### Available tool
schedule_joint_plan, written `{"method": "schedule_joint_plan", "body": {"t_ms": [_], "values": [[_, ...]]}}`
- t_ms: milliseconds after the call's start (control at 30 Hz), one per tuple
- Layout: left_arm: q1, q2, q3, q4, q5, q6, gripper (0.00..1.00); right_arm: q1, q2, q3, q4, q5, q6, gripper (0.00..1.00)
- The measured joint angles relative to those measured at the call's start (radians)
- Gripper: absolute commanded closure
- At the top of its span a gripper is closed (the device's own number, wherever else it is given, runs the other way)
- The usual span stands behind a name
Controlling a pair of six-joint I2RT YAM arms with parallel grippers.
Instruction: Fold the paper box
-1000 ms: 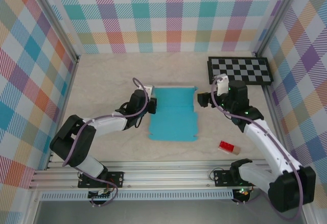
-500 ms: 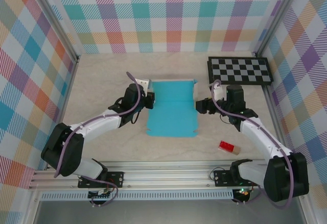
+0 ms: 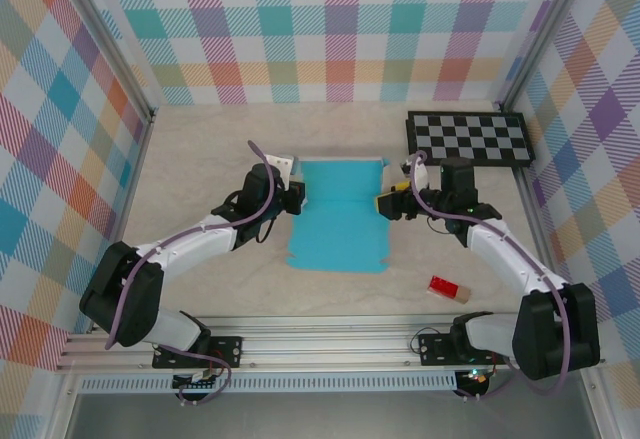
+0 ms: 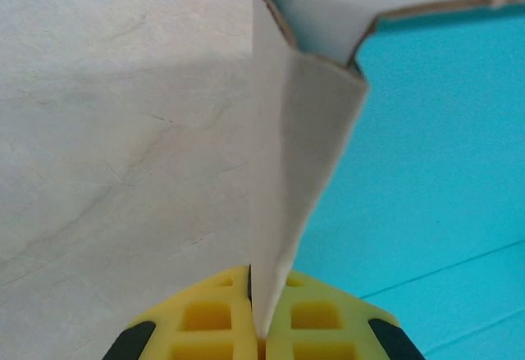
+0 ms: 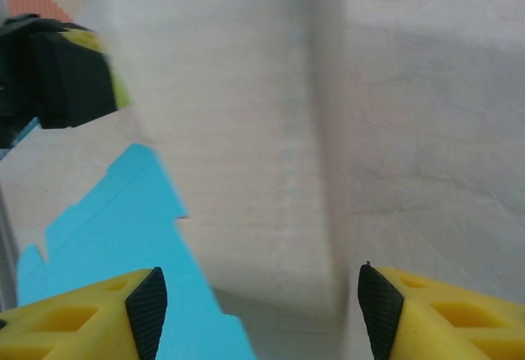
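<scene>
Paper box lies between the arms — left gripper pinches its left flap, right gripper gapes astride the right flap.

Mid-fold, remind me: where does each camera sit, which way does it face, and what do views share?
Top external: above and behind the arm bases, looking down; both arms show, left gripper and right gripper flanking the paper box.
Left wrist: looks along its own yellow fingers, pinched on the box's raised white flap.
Right wrist: faces across the box toward the left gripper; its own fingers stand apart around a blurred flap.
Shared: all three see the box's teal face.
</scene>
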Motion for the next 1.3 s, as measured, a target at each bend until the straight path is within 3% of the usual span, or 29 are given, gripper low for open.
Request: {"method": "schedule_joint_plan", "body": {"t_ms": [233, 467, 933, 1300], "values": [[0.002, 0.000, 0.000, 0.000, 0.000, 0.000, 1.00, 0.000, -0.020, 0.055, -0.085, -0.094, -0.060, 0.33], [0.006, 0.000, 0.000, 0.004, 0.008, -0.004, 1.00, -0.002, -0.015, 0.095, -0.123, -0.111, -0.074, 0.39], [0.006, 0.000, -0.001, 0.018, 0.063, -0.007, 1.00, 0.003, -0.020, 0.086, -0.092, 0.039, -0.081, 0.43], [0.006, 0.000, -0.001, 0.019, 0.089, -0.007, 1.00, 0.003, -0.019, 0.089, -0.128, -0.119, -0.104, 0.37]]}}
